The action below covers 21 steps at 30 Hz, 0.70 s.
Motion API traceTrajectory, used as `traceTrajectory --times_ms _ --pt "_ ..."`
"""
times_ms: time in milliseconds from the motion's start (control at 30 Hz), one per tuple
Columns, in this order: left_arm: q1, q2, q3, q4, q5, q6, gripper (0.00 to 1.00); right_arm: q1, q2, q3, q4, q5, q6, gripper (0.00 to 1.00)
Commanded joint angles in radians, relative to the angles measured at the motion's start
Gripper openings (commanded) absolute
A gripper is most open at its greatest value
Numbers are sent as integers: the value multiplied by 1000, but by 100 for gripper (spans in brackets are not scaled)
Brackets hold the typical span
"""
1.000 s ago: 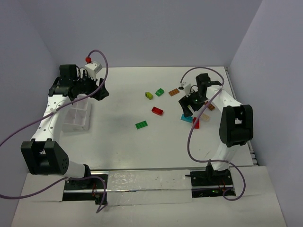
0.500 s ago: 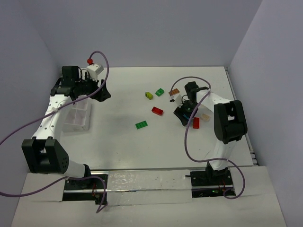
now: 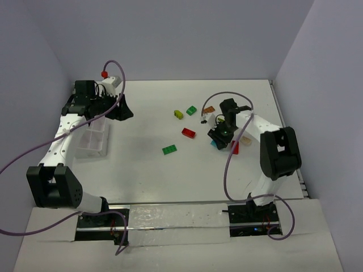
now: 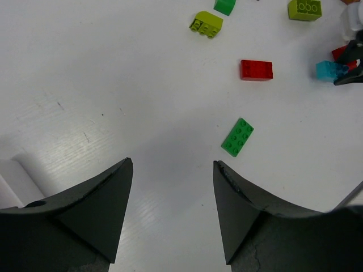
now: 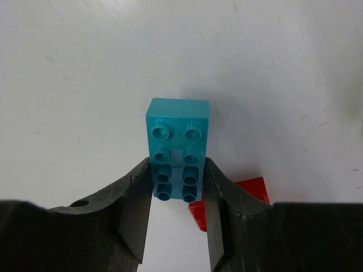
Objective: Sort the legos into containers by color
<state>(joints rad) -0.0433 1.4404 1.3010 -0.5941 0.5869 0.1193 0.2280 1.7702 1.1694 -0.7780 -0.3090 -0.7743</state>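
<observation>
My right gripper (image 5: 177, 162) is shut on a blue lego (image 5: 177, 148), its pads pressed against both long sides of the near half. In the top view this gripper (image 3: 219, 139) is at the right of the table, next to a red lego (image 3: 234, 148) and a tan one (image 3: 246, 139). My left gripper (image 4: 173, 162) is open and holds nothing. It hangs over bare table beside the far end of the white compartment box (image 3: 91, 141). A green lego (image 3: 169, 149) and a red lego (image 3: 188, 132) lie mid-table.
Further back lie a yellow-green lego (image 3: 178, 114), a green one (image 3: 191, 110) and an orange one (image 3: 209, 109). A red lego (image 5: 249, 195) sits just behind my right finger. The walls stand close on the left, the back and the right.
My right gripper moved left and down over the blue lego and shut on it. My left gripper's jaws narrowed a little and it shifted slightly.
</observation>
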Motion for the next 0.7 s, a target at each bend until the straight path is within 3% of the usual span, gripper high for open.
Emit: traceTrajectory --times_ms 0,200,367,667 --pt "-6 -54 -7 46 1 -202 67 101 -212 39 10 -152 111 0" --pt "-19 -92 -34 72 105 -368 71 318 -288 125 120 -117 344 0" --pt "-34 -115 -72 89 219 -461 81 485 -223 237 143 -17 456 0" --pt "-76 -155 -170 103 297 -511 80 579 -158 351 160 72 542 0"
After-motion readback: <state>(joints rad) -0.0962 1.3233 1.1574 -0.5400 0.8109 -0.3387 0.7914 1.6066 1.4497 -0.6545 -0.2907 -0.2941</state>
